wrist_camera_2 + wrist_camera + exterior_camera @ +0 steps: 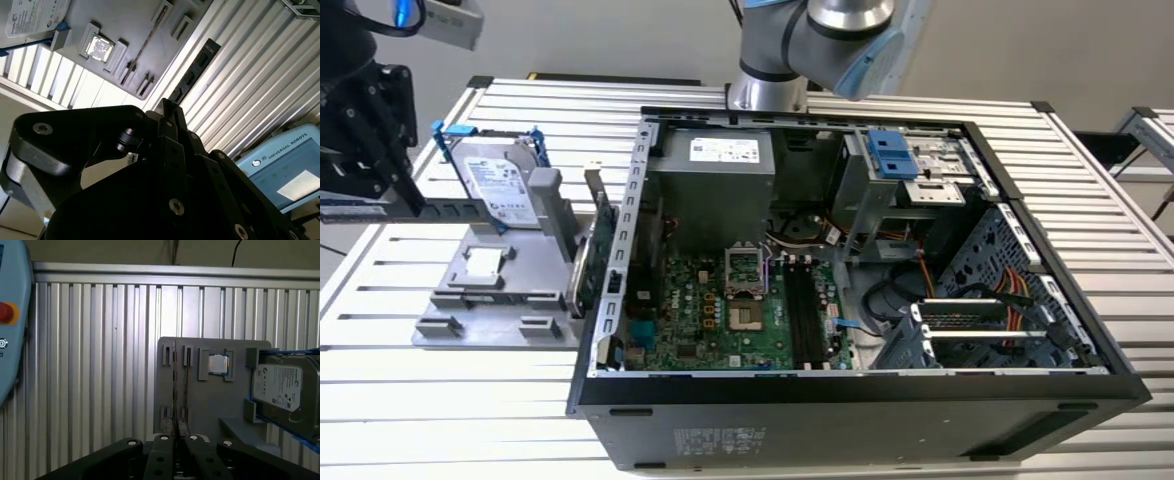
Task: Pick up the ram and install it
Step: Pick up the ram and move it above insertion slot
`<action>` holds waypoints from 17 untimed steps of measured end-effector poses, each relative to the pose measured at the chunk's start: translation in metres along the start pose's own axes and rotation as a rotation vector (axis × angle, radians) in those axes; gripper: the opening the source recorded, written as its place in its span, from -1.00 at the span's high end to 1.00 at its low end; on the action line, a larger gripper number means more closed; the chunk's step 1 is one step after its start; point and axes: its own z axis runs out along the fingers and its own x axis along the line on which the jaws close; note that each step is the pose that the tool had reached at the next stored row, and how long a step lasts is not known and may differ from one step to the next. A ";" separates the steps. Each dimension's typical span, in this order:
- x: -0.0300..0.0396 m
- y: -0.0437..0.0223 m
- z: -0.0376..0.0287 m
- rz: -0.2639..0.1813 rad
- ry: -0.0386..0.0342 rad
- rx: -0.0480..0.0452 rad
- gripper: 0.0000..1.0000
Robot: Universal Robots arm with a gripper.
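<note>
At the table's [400, 400] edge on the exterior view's left, the hand [414, 200] is seen clenched on the ram [360, 211]. The ram is carried clear of the table and is touched by nothing else. In the exterior view its long axis is laid roughly level, about parallel to the table's near edge. In the second wrist view the ram [192, 75] is shown as a dark narrow stick jutting out from between the fingertips.

Just beside the hand, toward the exterior view's right, the grey holder plate [480, 300] is found on the table, with the hard drive [494, 180] propped on it. Further right the open computer case [854, 410] is laid on its side. Inside it the memory slots [803, 315] are seen on the motherboard [694, 310].

The slots are thus placed well apart from the ram, toward the exterior view's right, with the holder plate and the case wall between. Their long axis is judged to run from the table's near edge toward its far edge, roughly crosswise to the ram as it is held.
</note>
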 end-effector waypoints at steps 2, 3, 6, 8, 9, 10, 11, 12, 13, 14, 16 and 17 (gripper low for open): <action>0.0000 0.0001 -0.0024 0.000 0.0000 0.0000 1.00; 0.0000 0.0001 -0.0032 0.000 -0.0001 0.0001 1.00; -0.0001 0.0002 -0.0058 0.000 0.0000 0.0000 1.00; -0.0001 0.0002 -0.0067 0.000 0.0000 0.0001 1.00; -0.0001 0.0002 -0.0067 0.000 -0.0001 0.0002 1.00; -0.0001 0.0002 -0.0067 0.000 -0.0002 0.0002 1.00; -0.0001 0.0002 -0.0067 0.000 -0.0002 0.0002 1.00; -0.0001 0.0002 -0.0068 0.000 -0.0001 0.0001 1.00; -0.0001 0.0002 -0.0069 0.000 0.0000 0.0000 1.00; -0.0001 0.0002 -0.0069 0.000 0.0000 0.0000 1.00; -0.0002 0.0000 -0.0071 0.000 0.0001 -0.0002 1.00; -0.0001 -0.0007 -0.0071 0.000 0.0001 -0.0001 1.00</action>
